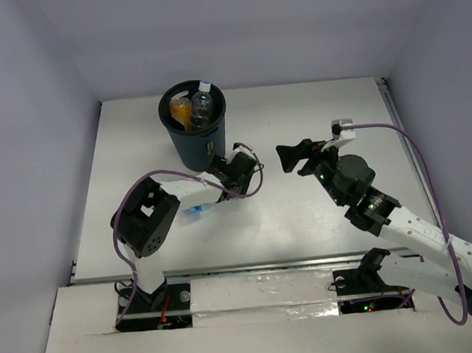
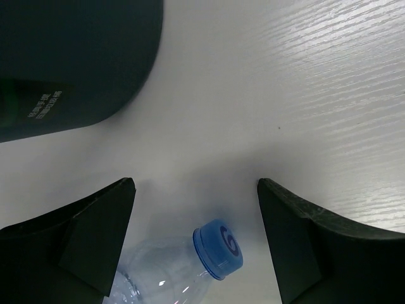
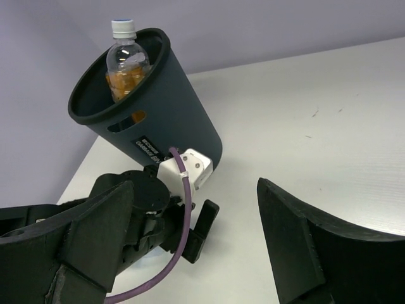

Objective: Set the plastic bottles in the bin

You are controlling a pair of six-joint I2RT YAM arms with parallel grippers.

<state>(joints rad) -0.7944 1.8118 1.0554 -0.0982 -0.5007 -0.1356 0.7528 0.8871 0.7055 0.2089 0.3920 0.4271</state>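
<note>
Straddling, with left tool (image 2: 196, 190) spread apart, a clear bottle (image 2: 168, 275) lying on the surface (image 2: 304, 95) near the bin (image 2: 69, 57); blue cap (image 2: 218, 249) marked with a dark blue swirl; right tool (image 3: 195, 185) also apart, empty; bin's white lettering (image 2: 44, 104) unreadable

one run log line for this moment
left gripper: open, blue-capped bottle between fingers, on table | right gripper: open, empty | bin: two bottles inside

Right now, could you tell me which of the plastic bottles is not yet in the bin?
The blue-capped bottle lying between the open fingers of the left gripper; the white-capped bottle and the orange one sit inside the bin.
</note>
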